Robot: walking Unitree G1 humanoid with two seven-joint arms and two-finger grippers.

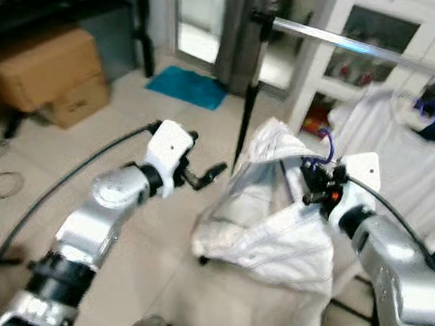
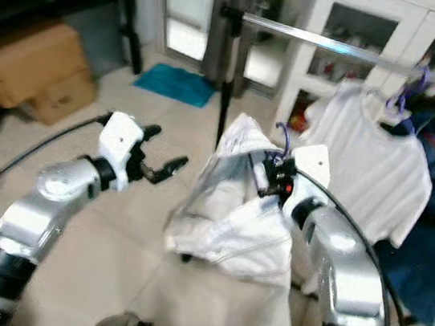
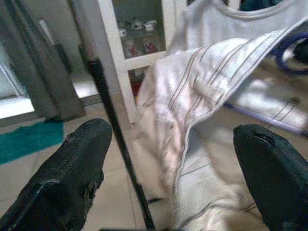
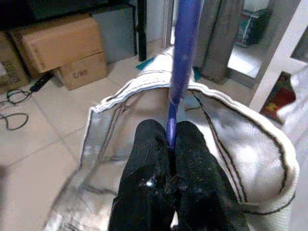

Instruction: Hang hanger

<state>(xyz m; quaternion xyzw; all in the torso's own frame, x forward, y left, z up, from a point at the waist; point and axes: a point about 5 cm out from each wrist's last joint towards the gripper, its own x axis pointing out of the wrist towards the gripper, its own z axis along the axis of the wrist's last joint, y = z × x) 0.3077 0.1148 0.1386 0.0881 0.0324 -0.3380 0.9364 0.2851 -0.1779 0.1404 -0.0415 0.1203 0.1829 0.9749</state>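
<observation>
Right gripper [image 4: 171, 139] pinched tight on neck of purple plastic hanger [image 4: 182, 62] w/ white trousers draped on it, held up below the silver clothes rail [image 1: 363, 47], prob for hooking on. Left gripper [image 3: 178, 159] spread wide, beside trousers, not touching. White tee [image 1: 411, 166] already on rail.

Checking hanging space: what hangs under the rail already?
A white T-shirt on a purple hanger under the rail; blue clothing behind it, partly covered.
</observation>
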